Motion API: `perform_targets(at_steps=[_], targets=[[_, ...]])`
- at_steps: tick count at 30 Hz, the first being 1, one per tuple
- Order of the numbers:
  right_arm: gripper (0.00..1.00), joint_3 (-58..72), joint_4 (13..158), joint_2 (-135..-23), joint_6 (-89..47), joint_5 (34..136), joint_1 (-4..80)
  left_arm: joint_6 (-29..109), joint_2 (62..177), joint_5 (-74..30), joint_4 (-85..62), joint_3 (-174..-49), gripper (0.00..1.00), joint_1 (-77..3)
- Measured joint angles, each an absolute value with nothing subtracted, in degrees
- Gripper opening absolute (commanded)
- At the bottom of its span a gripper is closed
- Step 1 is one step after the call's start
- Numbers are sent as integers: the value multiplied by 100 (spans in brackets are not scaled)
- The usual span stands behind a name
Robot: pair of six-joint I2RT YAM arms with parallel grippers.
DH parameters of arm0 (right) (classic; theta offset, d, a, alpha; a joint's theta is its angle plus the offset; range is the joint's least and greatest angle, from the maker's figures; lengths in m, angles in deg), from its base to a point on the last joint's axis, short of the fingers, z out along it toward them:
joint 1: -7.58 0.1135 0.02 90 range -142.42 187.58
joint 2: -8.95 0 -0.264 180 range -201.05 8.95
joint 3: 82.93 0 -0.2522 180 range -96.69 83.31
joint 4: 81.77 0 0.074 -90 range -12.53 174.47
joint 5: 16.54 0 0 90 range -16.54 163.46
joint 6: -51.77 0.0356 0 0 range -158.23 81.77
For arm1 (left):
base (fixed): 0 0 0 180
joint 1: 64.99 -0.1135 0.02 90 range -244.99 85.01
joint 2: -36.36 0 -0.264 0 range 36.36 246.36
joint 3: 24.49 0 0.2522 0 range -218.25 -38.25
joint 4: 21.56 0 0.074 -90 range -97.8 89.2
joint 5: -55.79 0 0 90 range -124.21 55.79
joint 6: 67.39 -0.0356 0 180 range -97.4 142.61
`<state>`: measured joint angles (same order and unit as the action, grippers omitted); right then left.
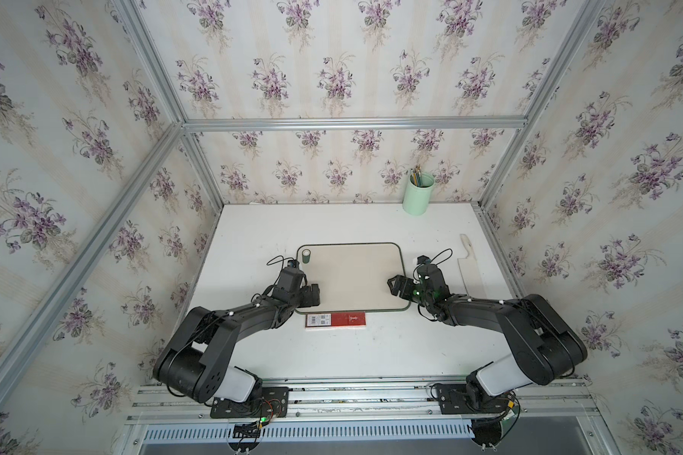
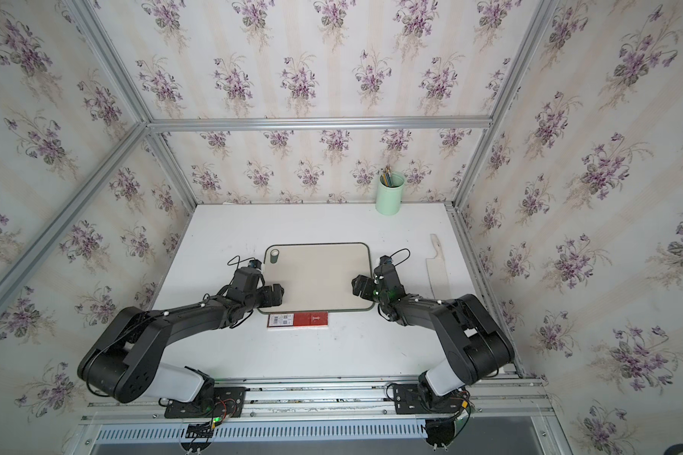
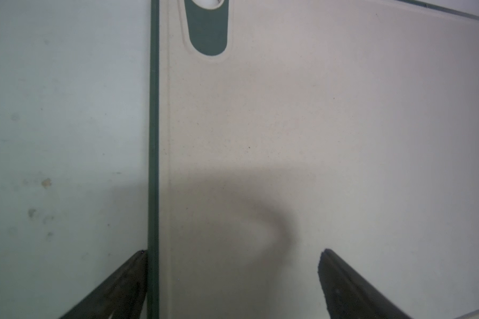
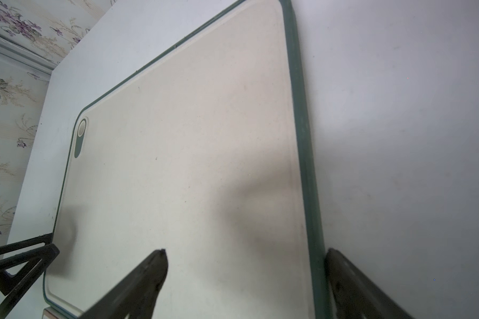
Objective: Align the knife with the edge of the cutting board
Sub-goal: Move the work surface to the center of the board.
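The beige cutting board with its dark green rim lies flat mid-table, its handle hole at the far left corner. A white knife rests on the table to the right of the board, apart from it, handle pointing away; neither wrist view shows it. My left gripper is open and straddles the board's left rim. My right gripper is open across the board's right rim, one finger over the table. Neither holds anything.
A flat red box with a white label lies just in front of the board's near edge. A pale green cup with pencils stands at the back right. Metal-framed papered walls close in the table on three sides.
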<state>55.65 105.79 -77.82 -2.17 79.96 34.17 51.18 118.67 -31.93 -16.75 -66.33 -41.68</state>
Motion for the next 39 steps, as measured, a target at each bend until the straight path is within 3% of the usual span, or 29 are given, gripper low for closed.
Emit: perform_targets(at_steps=[8,15,21,32,39], targets=[[92,5838,10466,-7427,-154,8117,3500,5357,11056,-3199,-1336,-6167,100,-4059],[92,5827,10280,-7333,-93,8145,3502,5311,11663,-3295,-949,-6757,99,-4081],[92,5628,10109,-7502,-91,8064,3502,5243,12337,-3571,-1570,-7022,98,-4103],[92,5353,10029,-7762,-91,7896,3500,5208,12337,-3612,-2044,-6823,98,-4114],[100,5191,9832,-7775,-91,7841,3520,5212,12245,-3577,-2018,-6812,100,-4118]])
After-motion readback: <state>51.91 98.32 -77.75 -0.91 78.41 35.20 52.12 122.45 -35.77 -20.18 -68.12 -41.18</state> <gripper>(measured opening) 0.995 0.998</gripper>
